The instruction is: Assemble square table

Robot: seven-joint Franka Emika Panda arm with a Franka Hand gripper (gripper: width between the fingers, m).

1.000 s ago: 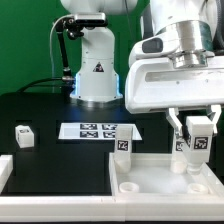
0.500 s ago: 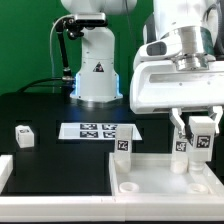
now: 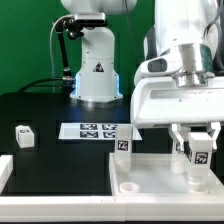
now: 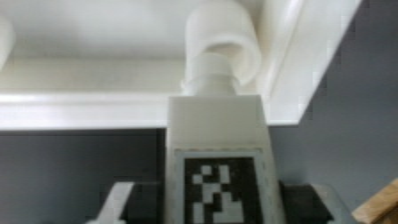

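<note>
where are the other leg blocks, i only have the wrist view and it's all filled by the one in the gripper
Observer: A lone leg block sits on the black table, far to the exterior view's left of the slab.
Operator: anything nearer the slab
Observer: A second leg block stands upright by the slab's far corner, on the exterior view's left.
Operator: and which end am i over
Observer: The gripper holds the held leg upright over the slab's end at the exterior view's right.
</note>
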